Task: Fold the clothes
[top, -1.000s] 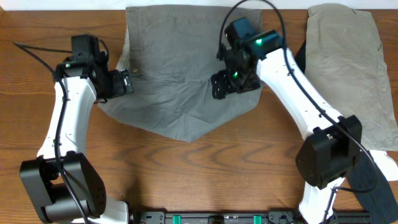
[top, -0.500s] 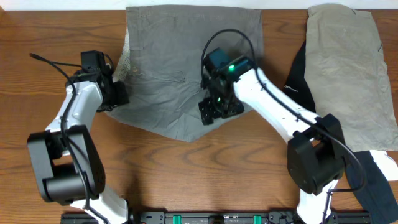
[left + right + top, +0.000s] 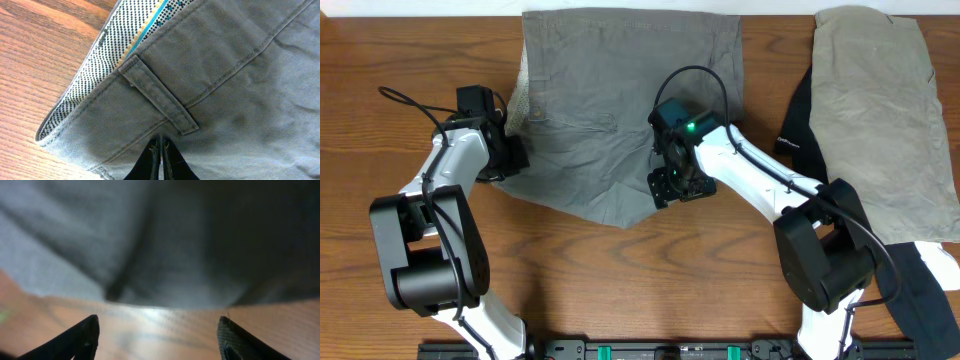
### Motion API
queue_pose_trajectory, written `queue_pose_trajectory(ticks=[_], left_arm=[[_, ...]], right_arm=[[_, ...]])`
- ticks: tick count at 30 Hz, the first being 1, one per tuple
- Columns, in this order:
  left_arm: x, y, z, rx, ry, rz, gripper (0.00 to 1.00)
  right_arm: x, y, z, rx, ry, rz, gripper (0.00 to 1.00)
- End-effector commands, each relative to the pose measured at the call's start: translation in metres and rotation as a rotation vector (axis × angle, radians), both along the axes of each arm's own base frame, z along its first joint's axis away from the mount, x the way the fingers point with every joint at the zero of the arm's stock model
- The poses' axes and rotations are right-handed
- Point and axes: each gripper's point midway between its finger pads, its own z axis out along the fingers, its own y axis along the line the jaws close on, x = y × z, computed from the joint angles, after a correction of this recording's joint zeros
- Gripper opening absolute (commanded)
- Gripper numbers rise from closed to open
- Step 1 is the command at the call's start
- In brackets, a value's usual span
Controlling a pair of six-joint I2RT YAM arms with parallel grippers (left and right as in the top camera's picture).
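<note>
Your left gripper (image 3: 161,156) has snapped shut at the shorts (image 3: 610,100), beside a belt loop (image 3: 159,95); your right gripper (image 3: 157,322) hangs spread, the shorts just ahead of its fingers (image 3: 84,336).

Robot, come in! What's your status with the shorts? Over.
Left pincer shut on grey shorts, at waistband. Right pincer open at their lower edge. Khaki garment lies off right, nothing blocking.

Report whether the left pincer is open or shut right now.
Shut. In the left wrist view the left pincer has its fingertips pressed together on the shorts, just below the belt loop.
</note>
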Motion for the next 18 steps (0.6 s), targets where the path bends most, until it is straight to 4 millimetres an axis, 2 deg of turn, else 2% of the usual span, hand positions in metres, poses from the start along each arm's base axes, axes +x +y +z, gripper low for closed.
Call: queue_pose_trajectory(ticks=[1,6,11,12,15,18], left_arm=[[-0.003,0.001,-0.005,0.004,0.014,0.01,0.07],[-0.003,0.001,-0.005,0.004,0.015,0.01,0.06],[-0.003,0.001,-0.005,0.004,0.015,0.01,0.07],[-0.003,0.001,-0.005,0.004,0.014,0.01,0.06],[-0.003,0.001,-0.005,0.004,0.014,0.01,0.06],[-0.003,0.001,-0.005,0.004,0.015,0.01,0.07]], right_arm=[[-0.001,-0.007,-0.015,-0.038,-0.008,-0.036,0.71],[-0.002,-0.013,-0.027,-0.058,-0.019,-0.057,0.7],[0.018,-0.02,-0.03,-0.103,-0.122,-0.068,0.69],[0.024,-0.02,-0.03,-0.107,-0.151,-0.071,0.65],[0.04,-0.017,-0.028,-0.102,-0.224,-0.082,0.43],[0.055,-0.016,-0.025,-0.092,-0.281,-0.1,0.12]])
